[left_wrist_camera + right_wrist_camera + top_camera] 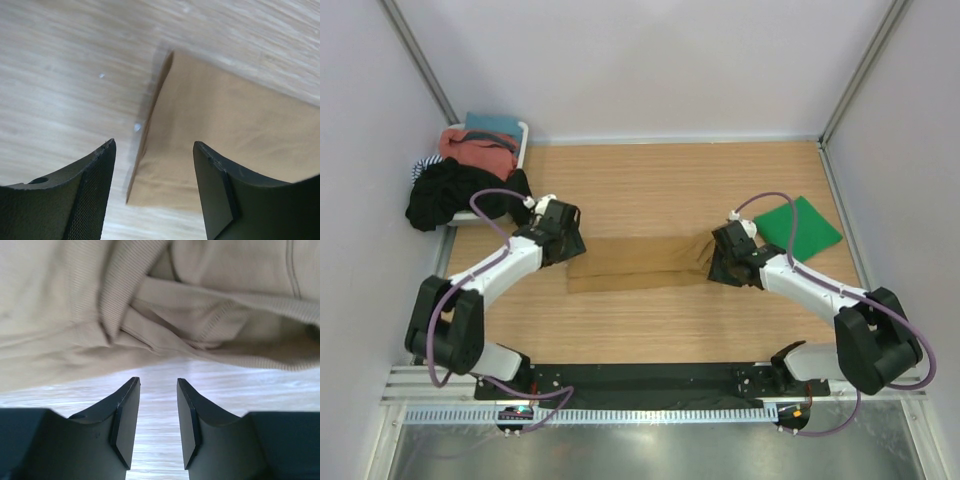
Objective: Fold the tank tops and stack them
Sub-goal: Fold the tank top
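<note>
Between our left claw [561, 236] and right claw [730, 257], the tan ribbed-cloth tank top [638, 263] lies as a long folded strip.
Just beyond the right claw sits the bright green tank top [798, 224], already folded. The tan one needs shortening and stacking yet, we judge. The left claw gapes wide at its end and the right claw is barely parted; both are empty.

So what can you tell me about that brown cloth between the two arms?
The tan top is soft, finely ribbed knit with stitched hems. It lies on the wooden table, folded into a long narrow band. Its left end is flat and square-cornered, its right end rumpled. The left gripper and right gripper sit open at either end, neither gripping it.
</note>
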Robot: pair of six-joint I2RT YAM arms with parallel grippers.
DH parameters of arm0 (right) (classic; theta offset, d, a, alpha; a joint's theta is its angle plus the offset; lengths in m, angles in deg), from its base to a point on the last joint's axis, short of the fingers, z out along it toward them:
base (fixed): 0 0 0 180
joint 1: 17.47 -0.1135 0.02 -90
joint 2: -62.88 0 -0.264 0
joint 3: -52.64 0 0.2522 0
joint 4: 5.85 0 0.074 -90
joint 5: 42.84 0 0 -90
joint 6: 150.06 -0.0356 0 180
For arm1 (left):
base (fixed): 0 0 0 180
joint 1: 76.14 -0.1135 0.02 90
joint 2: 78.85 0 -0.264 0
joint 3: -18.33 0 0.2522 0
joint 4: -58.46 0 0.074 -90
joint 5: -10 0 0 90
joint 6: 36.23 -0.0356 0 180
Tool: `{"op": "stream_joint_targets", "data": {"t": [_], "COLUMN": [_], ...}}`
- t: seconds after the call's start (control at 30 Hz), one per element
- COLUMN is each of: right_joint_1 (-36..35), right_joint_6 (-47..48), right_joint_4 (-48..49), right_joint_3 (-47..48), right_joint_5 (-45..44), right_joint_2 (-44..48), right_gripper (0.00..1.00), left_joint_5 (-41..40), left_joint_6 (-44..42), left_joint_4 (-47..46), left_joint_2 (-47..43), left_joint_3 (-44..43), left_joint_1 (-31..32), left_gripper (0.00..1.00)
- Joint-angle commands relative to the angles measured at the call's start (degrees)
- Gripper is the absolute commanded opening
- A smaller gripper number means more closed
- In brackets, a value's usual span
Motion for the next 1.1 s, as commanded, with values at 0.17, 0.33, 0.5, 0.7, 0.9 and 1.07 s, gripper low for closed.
{"op": "stream_joint_targets", "data": {"t": [0.17,0.33,0.5,0.7,0.9,1.07], "right_joint_1": [-0.3,0.1,1.1,4.1,10.4,11.3], "right_joint_6": [-3.4,-2.6,-1.9,-0.6,1.4,3.7], "right_joint_4": [2.4,3.3,4.8,7.7,10.7,5.9], "right_joint_3": [-3.8,-2.1,-0.4,1.8,4.7,18.6], "right_joint_5": [-0.6,-2.9,-3.6,-2.6,1.1,1.4], "right_joint_2": [-0.3,-4.4,-7.0,-15.5,-19.6,-28.9], "right_gripper": [0.43,0.43,0.38,0.14,0.11,0.11], "left_joint_5": [-1.1,-0.1,0.5,2.9,3.8,4.6], "left_joint_6": [-2.8,-2.1,-1.3,0.2,5.7,11.5], "left_joint_4": [-1.7,-3.0,-4.6,-5.9,-8.0,-6.6], "left_joint_2": [14.7,17.6,20.0,22.0,12.6,4.0], "left_joint_3": [-10.2,-10.1,-9.6,-7.9,4.1,11.9], "left_joint_1": [0.1,0.1,0.1,0.2,5.3,12.8], "left_gripper": [0.63,0.56,0.29,0.0,0.0,0.0]}}
